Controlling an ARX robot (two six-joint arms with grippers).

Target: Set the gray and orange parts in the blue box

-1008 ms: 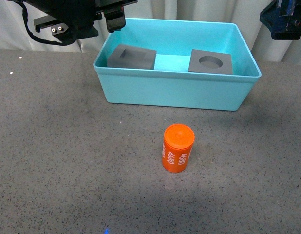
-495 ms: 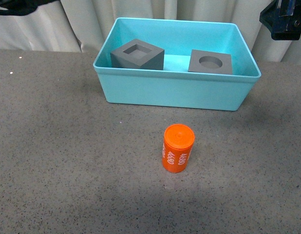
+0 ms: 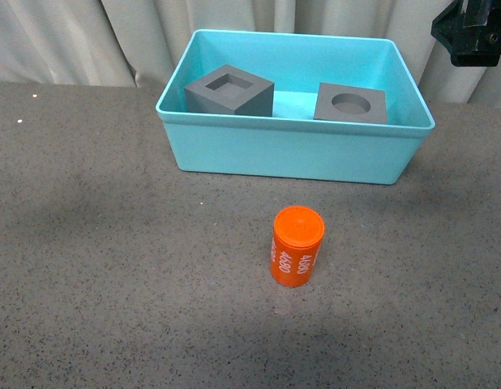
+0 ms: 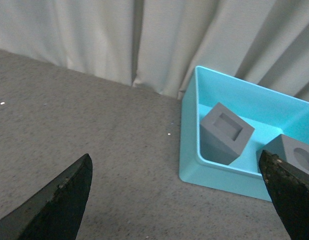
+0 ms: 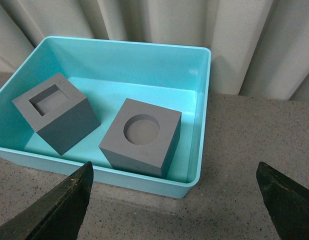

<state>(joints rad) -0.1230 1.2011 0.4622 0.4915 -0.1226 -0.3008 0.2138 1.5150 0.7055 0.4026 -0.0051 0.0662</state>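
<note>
Pale curtain (image 3: 72, 40) behind, speckled gray worktop (image 3: 113, 243) | blue box (image 3: 291, 121) at the back: square-recess gray cube (image 3: 229, 90) inside on the left, round-recess gray cube (image 3: 351, 103) inside on the right, apart | orange cylinder (image 3: 297, 245) upright on worktop, outside, near box front | left pincer (image 4: 174, 157) spread wide, empty | right pincer (image 5: 174, 167) spread wide, empty

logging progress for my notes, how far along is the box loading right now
Done: the gray cube with the square recess and the gray cube with the round recess both sit inside the blue box. In hand: nothing; the left gripper and right gripper are open and empty. Left: the orange 4680 cylinder stands upright on the table in front of the box.
</note>
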